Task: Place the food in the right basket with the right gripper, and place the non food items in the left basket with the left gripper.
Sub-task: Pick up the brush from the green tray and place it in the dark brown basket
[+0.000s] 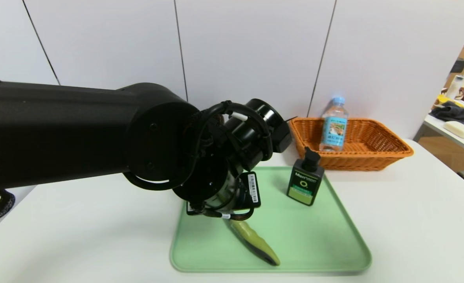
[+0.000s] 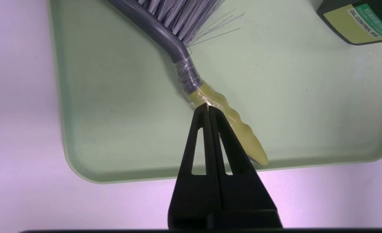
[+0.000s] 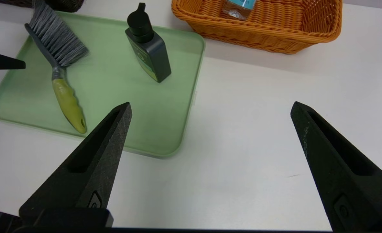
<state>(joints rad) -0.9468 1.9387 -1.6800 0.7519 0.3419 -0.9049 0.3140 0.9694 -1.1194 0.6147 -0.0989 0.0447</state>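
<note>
Baskets, two: one orange wicker (image 1: 353, 161), holding one upright water bottle (image 1: 335, 127); one dark (image 3: 64, 4), mostly cut off. Tray, green, one (image 1: 314, 243), bearing one black pump bottle (image 1: 305, 181), upright, and one brush (image 2: 245, 136), bristles hidden in the head view, handle slanting toward the near edge. Grippers, two: left (image 2: 207, 105), above the brush, jaws together, empty; right (image 3: 212, 103), over the table (image 3: 242, 129), jaws wide apart.
</note>
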